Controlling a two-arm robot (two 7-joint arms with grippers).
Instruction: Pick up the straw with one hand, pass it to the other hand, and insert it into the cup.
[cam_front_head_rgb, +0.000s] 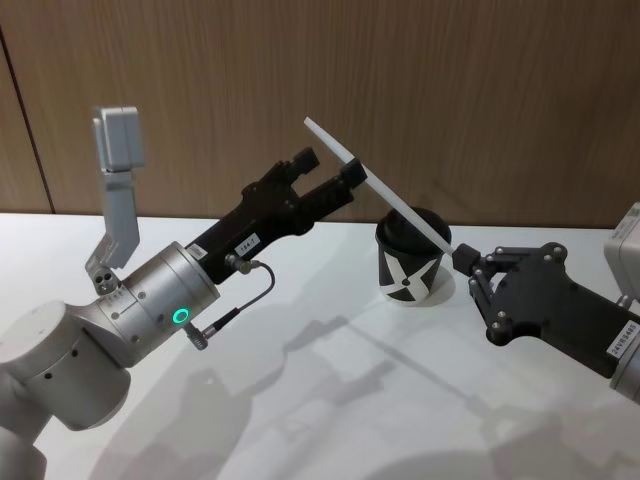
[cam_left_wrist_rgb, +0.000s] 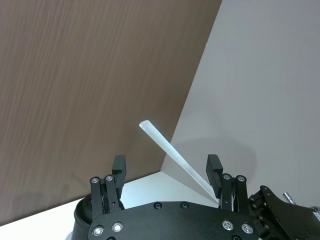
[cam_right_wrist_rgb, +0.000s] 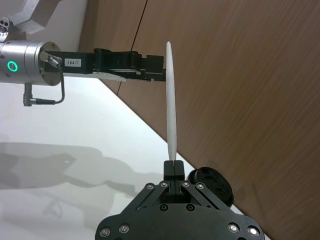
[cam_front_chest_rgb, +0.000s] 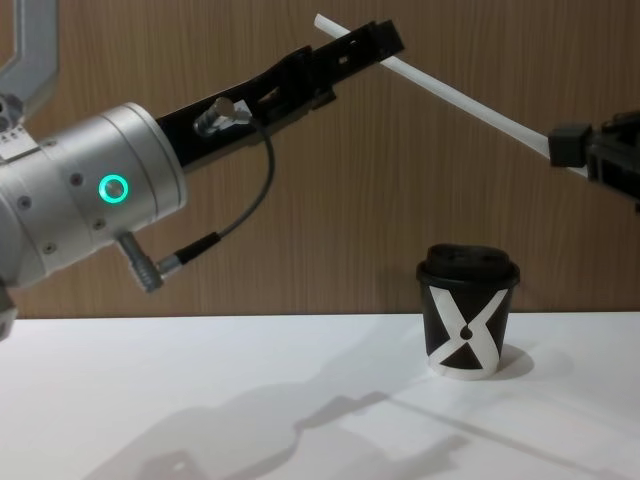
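Right gripper (cam_front_head_rgb: 463, 260), all black, entering from the right of the head view, pinched closed on the lower end of the straw (cam_front_head_rgb: 375, 185); in the right wrist view, both fingertips pressed together around the white tube (cam_right_wrist_rgb: 171, 100) at the gripper's (cam_right_wrist_rgb: 173, 167) tip. Straw held in the air on a slant, rising from that grip toward the left and the wood-panelled wall (cam_front_head_rgb: 400, 60); in the chest view, well above the lid of the cup (cam_front_chest_rgb: 467, 315) and apart from it. Left gripper (cam_front_head_rgb: 330, 168), black, on a silver cylindrical wrist with a glowing green ring (cam_front_head_rgb: 180, 316) and a thin black cable (cam_front_head_rgb: 255, 295), raised at the upper part of the straw with fingers spread open; in the left wrist view, straw (cam_left_wrist_rgb: 175, 157) passing between the two parted fingers of this gripper (cam_left_wrist_rgb: 166, 167), much closer to one fingertip than to the other, contact not discernible. Black paper cup (cam_front_head_rgb: 410, 270) with black lid and white X, upright on the white table (cam_front_head_rgb: 300, 400), near the wall, below the straw's lower half and just beside the right gripper in the head view.
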